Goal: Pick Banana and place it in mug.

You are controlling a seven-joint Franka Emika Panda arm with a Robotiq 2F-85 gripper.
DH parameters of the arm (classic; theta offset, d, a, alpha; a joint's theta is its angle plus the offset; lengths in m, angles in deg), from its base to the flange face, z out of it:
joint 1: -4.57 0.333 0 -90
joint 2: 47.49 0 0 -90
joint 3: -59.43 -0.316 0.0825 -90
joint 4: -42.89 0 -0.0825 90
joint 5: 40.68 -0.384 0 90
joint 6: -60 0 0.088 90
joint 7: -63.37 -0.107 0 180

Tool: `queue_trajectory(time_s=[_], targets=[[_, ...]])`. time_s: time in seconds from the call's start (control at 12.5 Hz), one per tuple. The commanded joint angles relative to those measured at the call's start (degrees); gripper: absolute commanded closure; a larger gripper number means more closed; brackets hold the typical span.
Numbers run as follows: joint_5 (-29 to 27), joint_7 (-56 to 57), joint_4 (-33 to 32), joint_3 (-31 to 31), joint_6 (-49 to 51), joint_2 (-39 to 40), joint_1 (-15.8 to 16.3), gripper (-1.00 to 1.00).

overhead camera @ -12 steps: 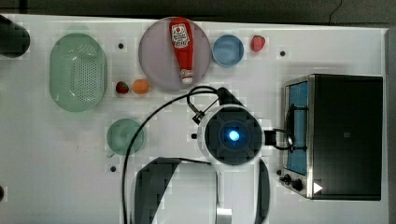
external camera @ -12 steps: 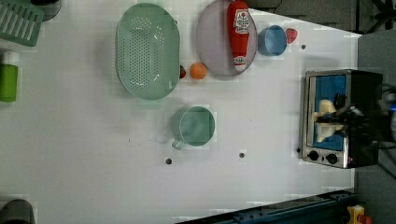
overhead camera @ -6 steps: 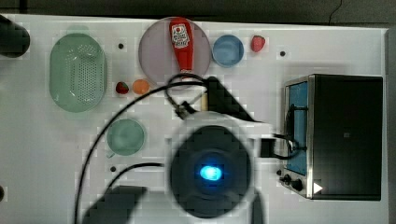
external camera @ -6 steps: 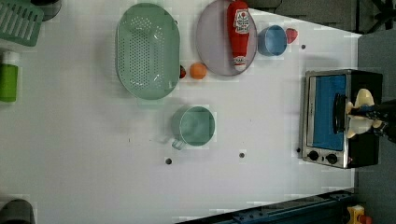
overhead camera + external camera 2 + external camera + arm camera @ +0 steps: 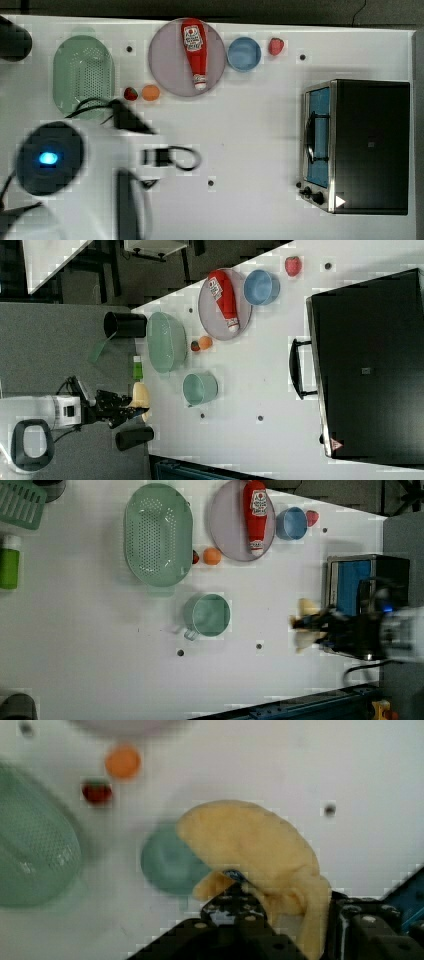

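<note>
White tabletop (image 5: 90, 645) all round, with the colander (image 5: 158, 535), a plate (image 5: 227, 527) carrying a ketchup bottle (image 5: 255, 507), and the blue bowl (image 5: 291, 523) lined up along the far edge in the left view. We had the banana (image 5: 255, 855) up off the table, pinched in the gripper (image 5: 280, 915) — jaws part closed around it, not gaping and not fully shut. In the left view the banana (image 5: 306, 625) hung in front of the toaster oven (image 5: 360, 580), well apart from the mug (image 5: 209, 615), which stood by itself mid-table. Our guess was that it's a light, slightly squashy toy with a smooth skin, so it could twist in the grip. We'd hold it across the thick middle — the curved ends look easy to lose.
</note>
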Motion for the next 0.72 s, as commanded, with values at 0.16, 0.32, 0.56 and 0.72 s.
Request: queue_trajectory(time_s=[0.16, 0.32, 0.56, 0.72], targets=[[-2.56, -14.68, -2.55, -5.75, -5.75, 1.51, 0.39, 0.32], [-2.56, -18.69, -6.03, -7.58, -13.56, 4.16, 0.39, 0.32], [-2.34, -21.82, -10.22, -8.27, -23.80, 9.51, 0.38, 0.32], [-1.97, -21.83, -11.09, -8.06, -28.42, 13.92, 0.34, 0.32]])
